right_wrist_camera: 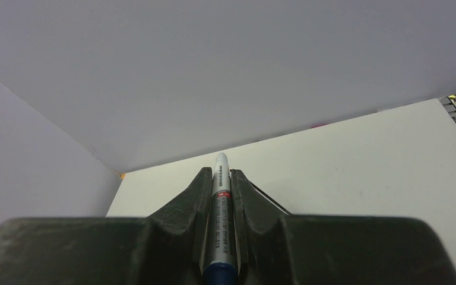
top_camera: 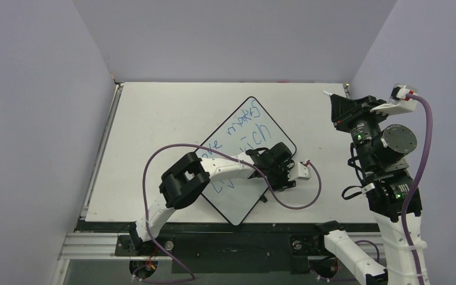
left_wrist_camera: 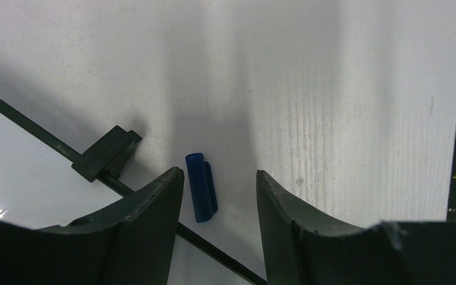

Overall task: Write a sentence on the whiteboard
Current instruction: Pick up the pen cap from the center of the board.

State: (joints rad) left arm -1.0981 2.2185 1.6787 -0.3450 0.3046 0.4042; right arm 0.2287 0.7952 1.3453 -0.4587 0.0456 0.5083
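Left wrist view shows my left claw released and holding nothing, its two fingers standing either side of a short blue cap that lies flat on the desk. The cap sits nearer the 9 o'clock finger than the 3 o'clock one and touches neither. Its long axis runs almost 12 to 6, so the fingers would close across its short width. I take it for the marker's cap, though from this angle I can't be sure. It lies just outside the rim of the whiteboard, with a black foot at its 10 o'clock. From above, the whiteboard rests turned like a diamond at mid-desk. The sentence runs in blue across its 12 o'clock half, partly hidden under my left arm, which stretches low across the board to its 4 o'clock edge. My right claw is clenched on the marker, raised well apart at 3 o'clock and aimed at the back wall, so the left is nearer the cap
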